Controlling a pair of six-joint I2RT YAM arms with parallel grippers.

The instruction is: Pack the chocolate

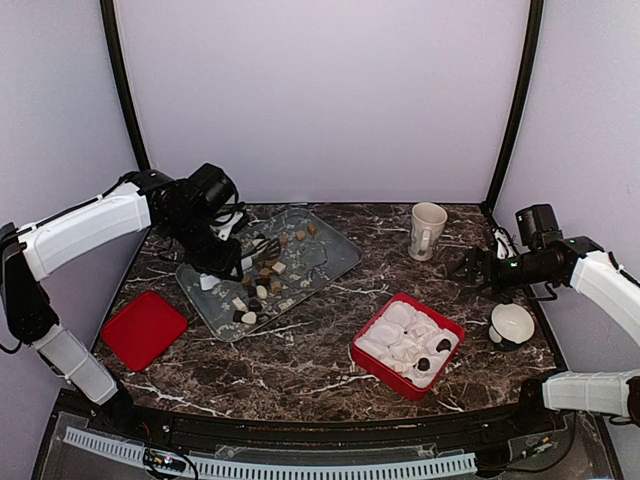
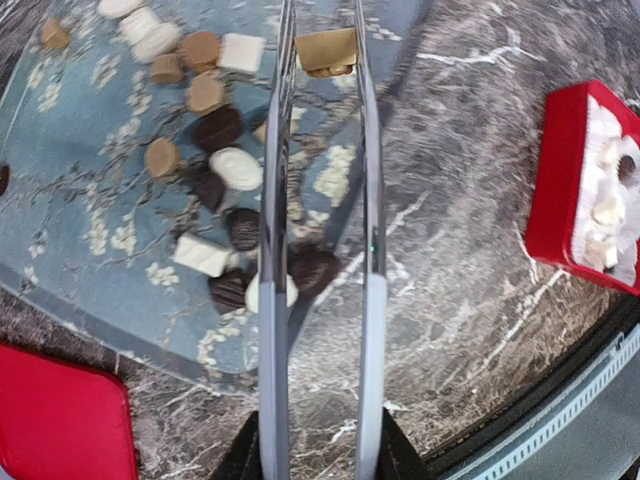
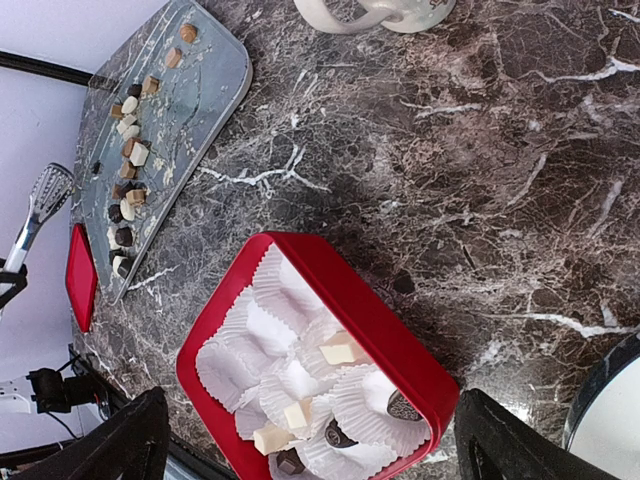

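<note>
Several dark, tan and cream chocolate pieces point(image 2: 215, 130) lie on a grey-blue patterned tray point(image 1: 330, 252); they also show in the top view point(image 1: 262, 285). My left gripper point(image 1: 225, 262) point(image 2: 322, 452) is shut on metal tongs point(image 2: 275, 250) that reach over the tray. The tong tips pinch a tan chocolate point(image 2: 327, 50). A red box point(image 1: 375, 365) point(image 3: 340, 285) lined with white paper cups holds several chocolates point(image 3: 340, 352). My right gripper point(image 1: 470, 265) point(image 3: 320, 440) hovers above the box's right side, wide open and empty.
A red lid point(image 1: 143, 328) lies flat at the front left, also in the left wrist view point(image 2: 60, 415). A cream mug point(image 1: 427, 230) stands at the back right. A white bowl point(image 1: 512, 323) sits at the right edge, under my right arm.
</note>
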